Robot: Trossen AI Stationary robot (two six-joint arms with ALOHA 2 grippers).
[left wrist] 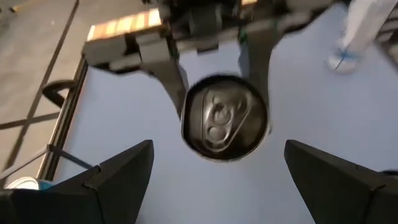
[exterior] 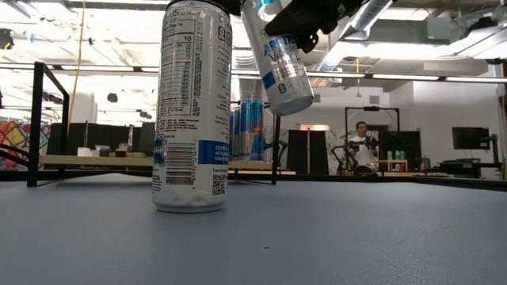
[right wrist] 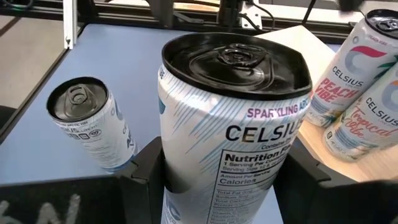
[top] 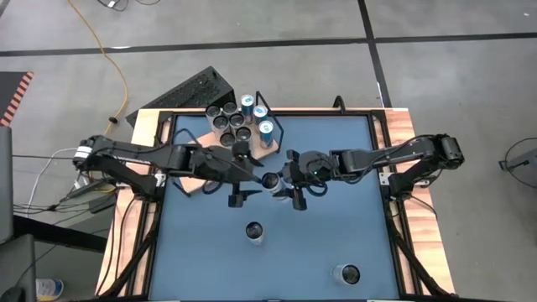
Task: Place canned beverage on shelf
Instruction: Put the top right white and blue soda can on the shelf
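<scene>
While the can (top: pixel 272 180) is gripped by the right end effector (top: pixel 284 181) mid-frame, the open left end effector (top: pixel 248 179) should be aligned squarely before any transfer toward the shelf (top: pixel 220 134) at upper centre.

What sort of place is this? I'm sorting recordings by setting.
Probably a robotics lab or workshop: bare grey concrete floor with a loose yellow cable, exposed ceiling ducts, and a person seated at a workstation behind the blue tabletop.

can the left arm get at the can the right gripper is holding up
Probably yes. The left gripper is open and faces the held can, with nothing between them in the left wrist view. The right gripper grips the can's sides, leaving its top exposed.
</scene>
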